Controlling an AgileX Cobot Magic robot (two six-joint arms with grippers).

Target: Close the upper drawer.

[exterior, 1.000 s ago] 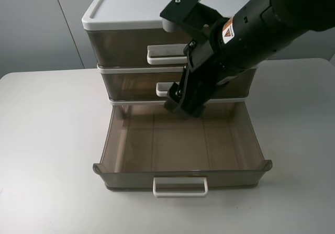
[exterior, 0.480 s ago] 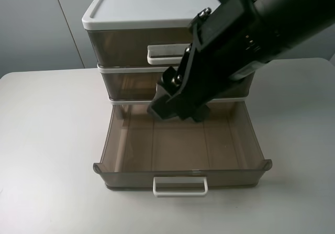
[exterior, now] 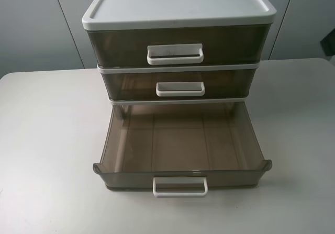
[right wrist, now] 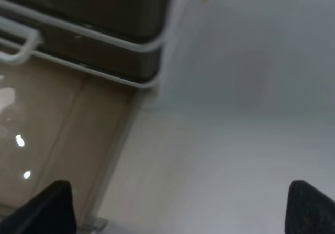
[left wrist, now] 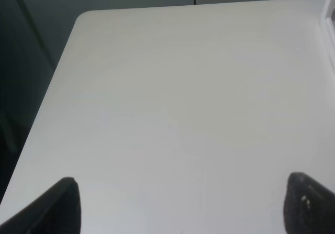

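The upper drawer (exterior: 178, 44), smoky brown with a wide white scuffed handle (exterior: 175, 54), sits pushed in flush under the white lid (exterior: 175, 2) of the cabinet. My right gripper (right wrist: 178, 209) is open and empty, off the cabinet's right front corner, touching nothing. Only a dark bit of the right arm (exterior: 330, 41) shows at the right edge of the exterior high view. My left gripper (left wrist: 180, 209) is open and empty over bare table, left of the cabinet, and out of the exterior high view.
The shallow middle drawer (exterior: 178, 83) is shut. The bottom drawer (exterior: 180, 140) is pulled far out toward the table's front, with its white handle (exterior: 180, 186) near the edge; it also shows in the right wrist view (right wrist: 57, 140). White table (exterior: 47, 140) lies all round.
The right arm, which hung in front of the cabinet's drawers, has pulled up and away to the right, out of the exterior high view. The drawers have not moved.
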